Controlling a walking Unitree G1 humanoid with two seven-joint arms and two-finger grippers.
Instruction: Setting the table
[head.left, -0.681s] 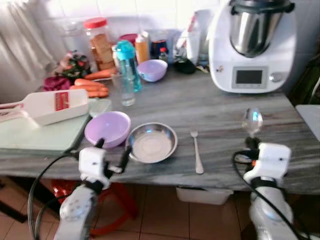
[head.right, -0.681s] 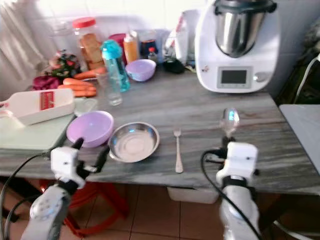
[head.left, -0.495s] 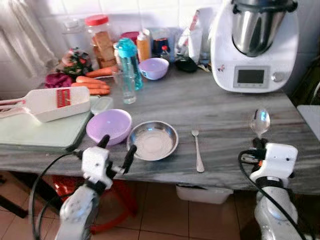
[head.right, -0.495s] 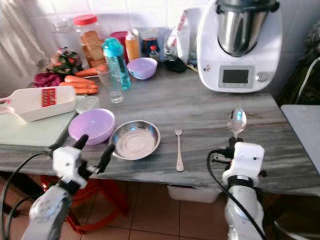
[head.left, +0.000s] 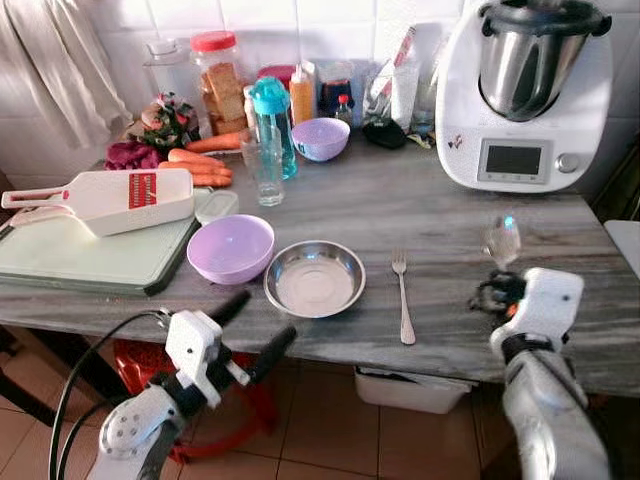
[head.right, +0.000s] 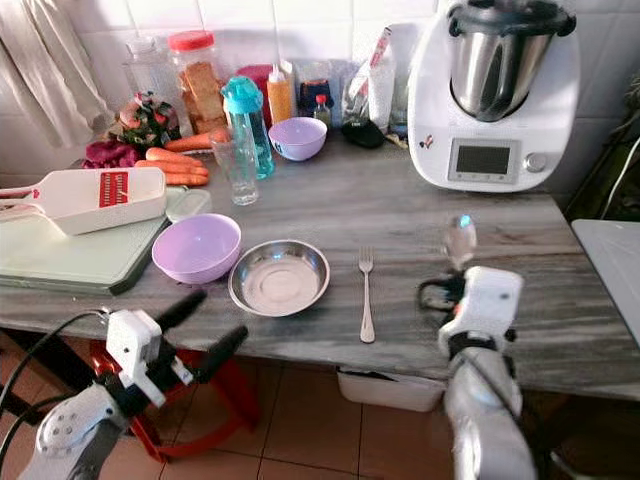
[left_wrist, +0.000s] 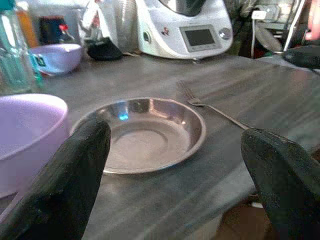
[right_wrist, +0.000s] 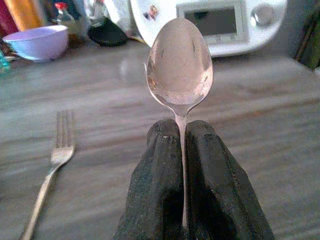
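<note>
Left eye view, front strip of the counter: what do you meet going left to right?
Green cutting board → lilac bowl → steel plate → fork → spoon, held upright in the right end effector.

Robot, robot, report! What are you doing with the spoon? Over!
Right gripper shut on spoon, bowl up, above table. Left gripper open, near steel plate. Fork already down. Nothing blocking.

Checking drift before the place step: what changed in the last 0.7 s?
Mostly the end effectors moved. The left end effector moved level and turned, still open. The right end effector stays shut on the spoon. Steel plate, fork and purple bowl unmoved.
</note>
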